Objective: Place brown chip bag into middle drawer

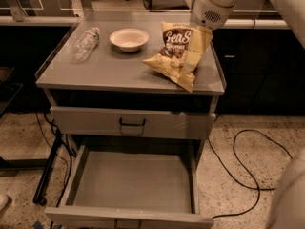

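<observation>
Brown and yellow, the chip bag (172, 51) lay at the right end of the grey cabinet top (109, 68), just right of the white bowl (128, 38). The gripper (196, 49) hung at the bag's right edge, overlapping it; whether it was holding the bag could not be told. Below, the middle drawer (133, 182) stood open.

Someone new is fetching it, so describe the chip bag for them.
Look at the grey cabinet with one drawer pulled open. On its top, right side, the brown chip bag lies by the gripper. Unlike the white bowl and clear bottle, it is crinkly, brown and yellow.
</observation>
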You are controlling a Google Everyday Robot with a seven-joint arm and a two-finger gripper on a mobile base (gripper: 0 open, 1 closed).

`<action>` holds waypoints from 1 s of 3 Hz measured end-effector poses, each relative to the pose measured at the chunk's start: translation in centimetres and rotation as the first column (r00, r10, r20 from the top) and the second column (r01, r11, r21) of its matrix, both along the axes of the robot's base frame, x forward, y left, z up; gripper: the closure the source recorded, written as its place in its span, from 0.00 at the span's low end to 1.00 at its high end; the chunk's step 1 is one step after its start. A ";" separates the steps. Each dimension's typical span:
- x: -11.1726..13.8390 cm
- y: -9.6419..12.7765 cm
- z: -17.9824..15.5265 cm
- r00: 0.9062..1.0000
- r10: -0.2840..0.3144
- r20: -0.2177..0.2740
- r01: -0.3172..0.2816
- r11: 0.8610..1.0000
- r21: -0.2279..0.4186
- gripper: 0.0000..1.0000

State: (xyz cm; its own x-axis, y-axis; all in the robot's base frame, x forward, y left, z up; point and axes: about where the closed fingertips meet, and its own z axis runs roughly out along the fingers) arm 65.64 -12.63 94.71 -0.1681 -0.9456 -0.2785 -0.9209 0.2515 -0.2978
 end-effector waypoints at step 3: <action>5.2 0.2 -0.1 0.999 -0.018 0.032 0.018 1.000 -0.016 0.00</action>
State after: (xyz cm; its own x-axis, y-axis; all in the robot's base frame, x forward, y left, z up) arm 70.86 -12.44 94.57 -0.1762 -0.9469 -0.2689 -0.9061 0.2628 -0.3314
